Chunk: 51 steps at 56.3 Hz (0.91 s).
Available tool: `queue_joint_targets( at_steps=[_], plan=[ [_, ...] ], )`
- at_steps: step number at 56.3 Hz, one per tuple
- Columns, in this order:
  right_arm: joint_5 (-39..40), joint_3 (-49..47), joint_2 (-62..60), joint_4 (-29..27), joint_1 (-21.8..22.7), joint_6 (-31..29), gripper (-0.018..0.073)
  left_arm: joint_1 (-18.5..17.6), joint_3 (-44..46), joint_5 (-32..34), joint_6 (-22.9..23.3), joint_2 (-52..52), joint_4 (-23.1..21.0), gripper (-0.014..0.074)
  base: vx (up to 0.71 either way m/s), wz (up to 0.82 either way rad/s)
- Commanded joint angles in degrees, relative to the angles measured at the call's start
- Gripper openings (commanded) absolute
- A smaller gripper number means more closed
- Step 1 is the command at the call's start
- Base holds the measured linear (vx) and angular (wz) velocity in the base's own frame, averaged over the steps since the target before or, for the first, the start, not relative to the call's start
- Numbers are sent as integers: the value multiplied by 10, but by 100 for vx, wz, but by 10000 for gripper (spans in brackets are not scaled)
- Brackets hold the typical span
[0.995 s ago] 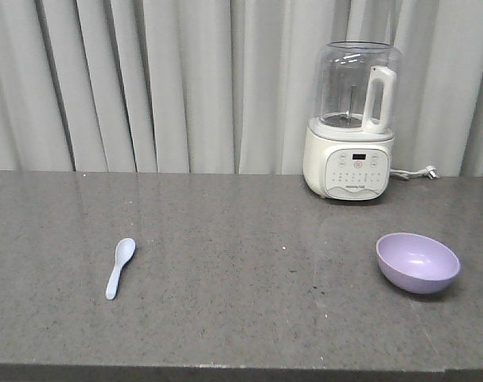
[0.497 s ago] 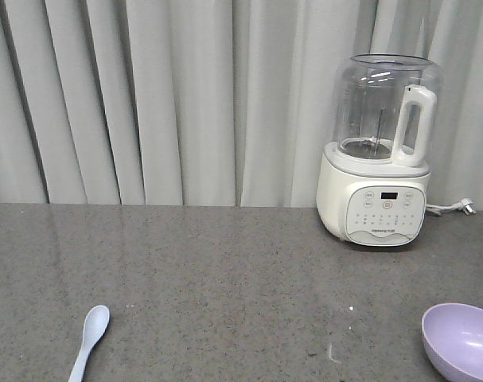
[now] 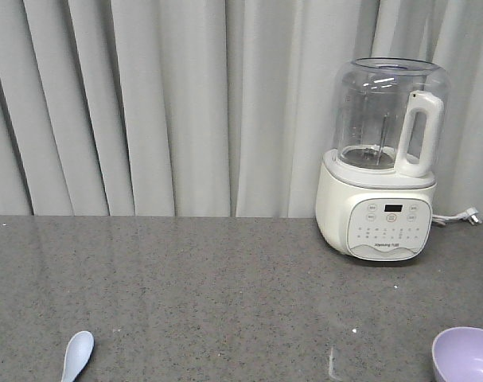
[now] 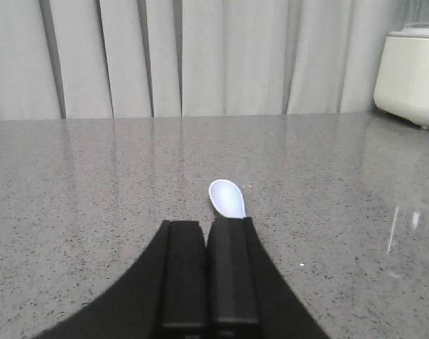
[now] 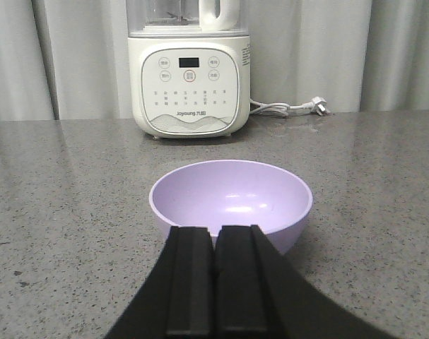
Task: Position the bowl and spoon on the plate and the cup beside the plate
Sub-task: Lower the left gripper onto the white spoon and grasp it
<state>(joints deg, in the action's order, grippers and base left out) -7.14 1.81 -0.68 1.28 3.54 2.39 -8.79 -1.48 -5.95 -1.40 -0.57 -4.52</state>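
Observation:
The white spoon (image 3: 76,354) lies on the grey counter at the front view's lower left, cut off by the frame edge. The lavender bowl (image 3: 466,356) sits at the lower right, also cut off. In the left wrist view my left gripper (image 4: 207,223) is shut and empty. The spoon's scoop (image 4: 227,198) shows just beyond its right finger, which hides the handle. In the right wrist view my right gripper (image 5: 215,229) is shut and empty, just short of the bowl's near rim (image 5: 232,194). The plate and the cup are out of view.
A white blender with a clear jug (image 3: 382,159) stands at the back right of the counter (image 3: 225,286), behind the bowl (image 5: 189,78) and a little to its left. Its cord and plug (image 5: 315,106) lie to its right. Grey curtains hang behind the counter.
The front view has moved closer and higher: the blender looks larger, and the spoon and bowl have slid down to the bottom edge. Neither object has moved on the counter.

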Motion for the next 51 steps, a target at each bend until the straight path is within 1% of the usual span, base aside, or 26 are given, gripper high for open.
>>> queue_joint_targets(
  at_steps=[1,27,29,33,35,39,43,44,45,48,51],
  plan=[
    [47,1,-2,3,2,-3,-8,-1,14,47,0,-9,-6,-3,2,0],
    [52,1,-2,3,2,-3,-8,-1,14,47,0,-9,-6,-3,0,0],
    [56,1,-2,3,2,-3,-8,-1,14,49,-4,-9,-1,-3,0,0],
    [68,1,-2,3,2,-3,-8,-1,14,60,-16,-9,22,-3,0,0],
    [93,1,-2,2,2,-3,-8,-1,14,67,-16,-9,24,-3,0,0],
    [143,1,-2,2,2,-4,-8,-1,16,107,-16,-9,25,-3,0,0],
    [206,-8,-2,2,2,-4,-8,-1,21,173,-14,-9,24,-3,0,0],
    [218,-15,-2,2,2,-4,-8,-1,22,199,-13,-9,23,-3,0,0],
    [223,-21,-2,2,2,-4,-8,-1,24,225,-11,-9,21,-3,0,0],
    [224,-61,-2,2,2,-4,-8,-1,41,273,-7,-8,8,-3,0,0],
    [207,-111,6,2,2,-5,-8,-1,76,280,-4,-6,-23,-3,0,0]
  ],
)
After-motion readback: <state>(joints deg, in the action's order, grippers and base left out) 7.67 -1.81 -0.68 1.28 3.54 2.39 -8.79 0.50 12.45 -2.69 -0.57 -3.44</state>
